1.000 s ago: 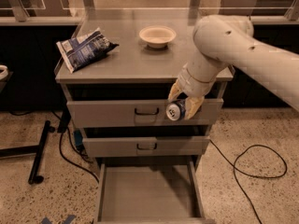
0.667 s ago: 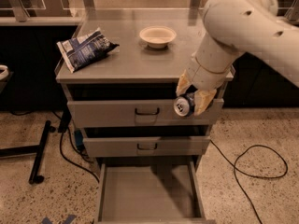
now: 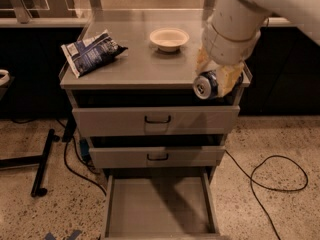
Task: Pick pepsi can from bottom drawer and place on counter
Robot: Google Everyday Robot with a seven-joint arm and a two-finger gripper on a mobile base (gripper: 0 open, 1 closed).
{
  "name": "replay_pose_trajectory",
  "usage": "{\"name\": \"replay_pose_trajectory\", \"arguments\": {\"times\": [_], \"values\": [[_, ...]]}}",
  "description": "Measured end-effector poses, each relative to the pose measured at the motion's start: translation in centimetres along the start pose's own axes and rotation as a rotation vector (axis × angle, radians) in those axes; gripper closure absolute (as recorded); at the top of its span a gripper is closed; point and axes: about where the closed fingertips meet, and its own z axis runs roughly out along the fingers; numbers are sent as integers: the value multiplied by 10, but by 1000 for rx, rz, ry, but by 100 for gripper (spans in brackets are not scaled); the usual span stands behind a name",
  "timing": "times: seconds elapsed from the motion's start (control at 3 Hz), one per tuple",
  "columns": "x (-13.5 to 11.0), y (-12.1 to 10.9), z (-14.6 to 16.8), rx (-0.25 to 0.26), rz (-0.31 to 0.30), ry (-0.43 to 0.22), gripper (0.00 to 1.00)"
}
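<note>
Over the last second the robot's pale 2-finger gripper (image 3: 216,80) has carried the small dark blue pepsi can with the silver end (image 3: 204,86) upward and a little to the right. It has gone from in front of the top drawer's face to the level of the flat grey metal counter (image 3: 140,66), at its front right corner. By my judgement the pick is done and the lift nearly so; what remains is to bring the can inward over the top and set it down. The gripper is clamped on the can: its yellowish fingers (image 3: 227,76) press the blue body from either side, and the can lies sideways with its silver end facing outward. Whether the can already clears the counter's edge I cannot tell. Far below the gripper the deep grey metal bottom drawer (image 3: 160,204) stands pulled out, no can in it. Behind and to the left of the gripper sits a shallow cream bowl (image 3: 169,38); well to its left lies a blue-and-white snack bag (image 3: 90,51) — with bare counter between them and the gripper.
</note>
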Motion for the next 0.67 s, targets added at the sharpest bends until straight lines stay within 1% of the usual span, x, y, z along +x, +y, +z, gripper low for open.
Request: {"name": "replay_pose_trajectory", "arguments": {"times": [0.33,0.67], "values": [[23,-47,-2,34,-25,46,100],[44,-91,24,80,-46,18,100]]}}
